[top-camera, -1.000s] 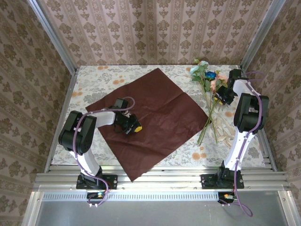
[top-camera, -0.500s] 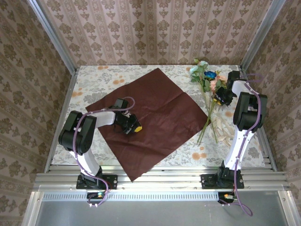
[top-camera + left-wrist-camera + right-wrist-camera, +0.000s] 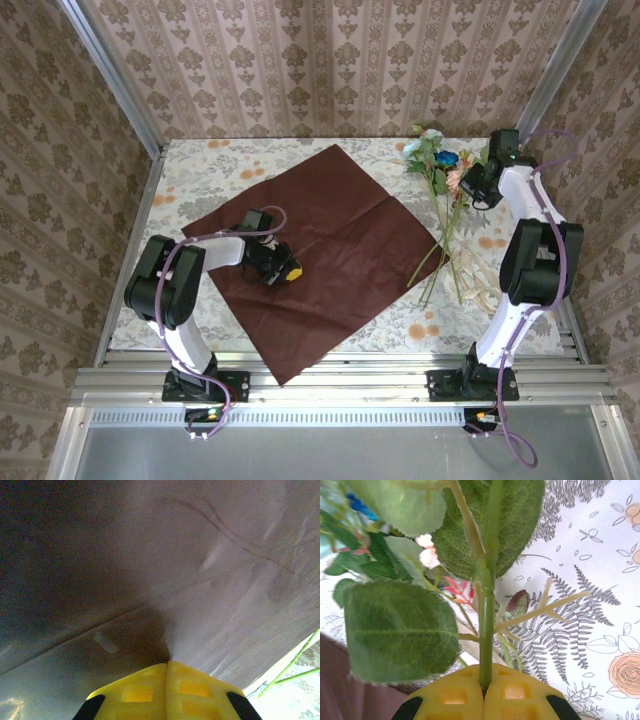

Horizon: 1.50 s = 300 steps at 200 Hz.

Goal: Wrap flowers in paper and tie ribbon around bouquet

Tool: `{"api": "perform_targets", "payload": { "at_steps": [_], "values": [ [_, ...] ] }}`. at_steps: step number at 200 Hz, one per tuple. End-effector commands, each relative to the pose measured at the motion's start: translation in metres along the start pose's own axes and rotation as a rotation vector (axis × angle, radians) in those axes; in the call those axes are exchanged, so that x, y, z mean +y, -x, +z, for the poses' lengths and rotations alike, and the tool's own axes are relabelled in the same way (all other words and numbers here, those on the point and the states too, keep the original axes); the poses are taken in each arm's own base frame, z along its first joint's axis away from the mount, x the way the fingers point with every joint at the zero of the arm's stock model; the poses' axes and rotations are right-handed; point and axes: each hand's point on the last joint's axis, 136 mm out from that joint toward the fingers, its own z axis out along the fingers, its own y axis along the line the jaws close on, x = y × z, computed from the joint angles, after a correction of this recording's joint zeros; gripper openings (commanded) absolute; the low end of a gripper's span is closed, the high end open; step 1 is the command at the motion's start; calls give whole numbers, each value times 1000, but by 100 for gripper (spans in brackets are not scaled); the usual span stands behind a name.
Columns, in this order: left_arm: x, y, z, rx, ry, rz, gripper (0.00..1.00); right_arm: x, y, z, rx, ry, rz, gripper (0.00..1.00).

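Flowers: the flowers (image 3: 441,172) are seen at the far right of the bench (image 3: 200,165), just beside the paper (image 3: 330,235), with one green stem (image 3: 486,625) pinched in the right tool (image 3: 484,692).
Paper: spread flat, maroon face up, with the left tool (image 3: 284,270) pressed together on it (whether a fold is caught cannot be told).
Ribbon: the ribbon (image 3: 478,285) is seen by the stem ends.
Risk: the thin stem may be twisted out of the pinch, and the other flowers may be left behind.

Walls (image 3: 330,60) at 9, 12 and 3 o'clock: beige-brown damask wallpaper. Desk (image 3: 200,165) under pale floral cloth. Aluminium post (image 3: 110,72) at 10 o'clock; rail (image 3: 330,383) at 6 o'clock. Light even, soft.
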Motion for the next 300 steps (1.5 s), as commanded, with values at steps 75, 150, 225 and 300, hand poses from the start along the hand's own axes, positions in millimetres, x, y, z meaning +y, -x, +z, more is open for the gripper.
{"api": "perform_targets", "payload": {
  "at_steps": [75, 150, 225, 300],
  "values": [
    [22, -21, 14, 40, 20, -56, 0, 202, -95, -61, 41, 462, -323, 0],
    [4, -32, 26, 15, -55, -81, 0, 310, -211, 16, 299, 555, -412, 0],
    [-17, -18, -35, -115, -91, -44, 0, 304, -220, 27, 365, 455, -441, 51],
    [-3, 45, -52, -133, -91, -52, 0, 115, -99, -20, 206, 189, -306, 41]
  ]
}}
